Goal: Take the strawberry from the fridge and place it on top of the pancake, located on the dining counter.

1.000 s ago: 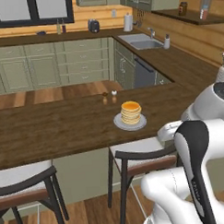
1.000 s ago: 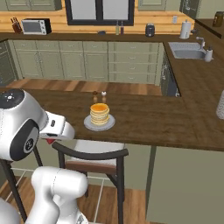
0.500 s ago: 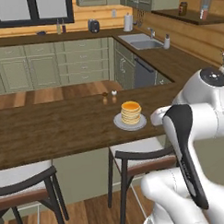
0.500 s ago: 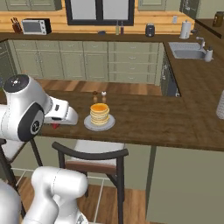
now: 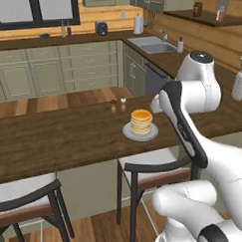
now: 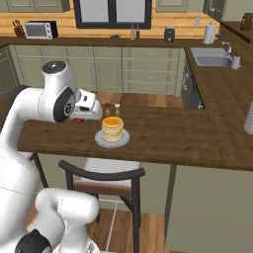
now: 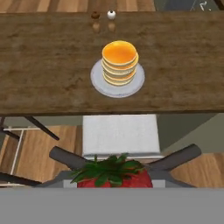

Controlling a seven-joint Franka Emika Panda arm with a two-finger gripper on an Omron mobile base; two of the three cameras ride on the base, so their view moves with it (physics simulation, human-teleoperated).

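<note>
The claw (image 7: 114, 181) was closed on the strawberry (image 7: 114, 174) — in the hand view the red fruit with its green leaves sat right at the bottom, between the finger tips, which it hid. In the right base view a bit of red (image 6: 79, 120) showed under the white hand, just left of the pancake (image 6: 112, 128) and well above the counter's (image 6: 163, 138) front edge.

The pancake sat stacked on its pale plate (image 7: 98, 83) on the counter, ahead of the claw in the hand view and apart from the fruit — nothing lay on top of the stack. Two small shakers (image 7: 103, 15), one dark-topped and one white-topped, stood just beyond the plate. A chair (image 7: 120, 133) with a pale seat stood below the counter's edge, between the strawberry and the pancake in that view.
</note>
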